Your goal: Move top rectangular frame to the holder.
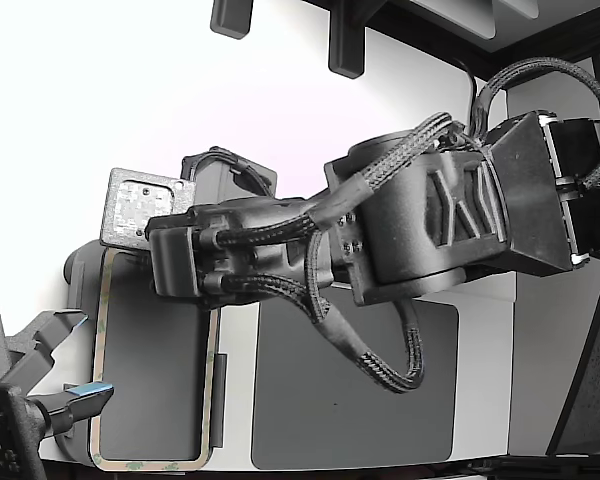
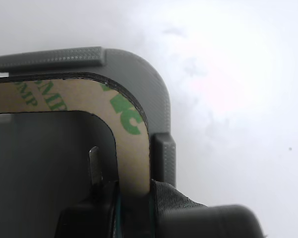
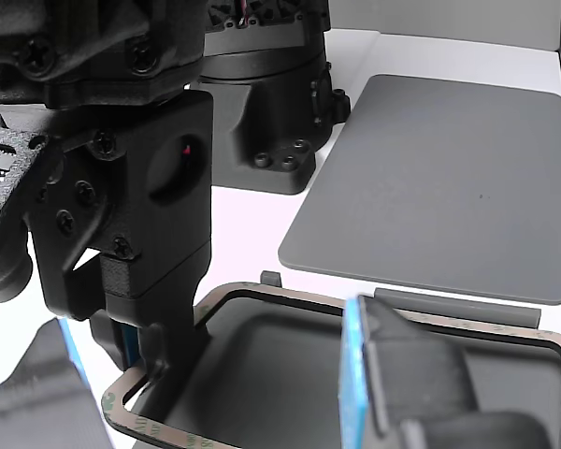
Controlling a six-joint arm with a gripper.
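Pinching frame point(image 2: 134, 148) edge | fingers point(image 2: 97, 168) clamped on it | holder point(image 2: 154, 94) rim just beside.

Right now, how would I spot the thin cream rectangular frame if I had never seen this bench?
Start at the big dark grey flat pad on the white table. Toward the exterior view's left lies a light grey holder plate, and the thin cream rectangular frame lies on it, the black gripper gripping one edge. Unlike the solid pad, it is a hollow outline with green printed marks.
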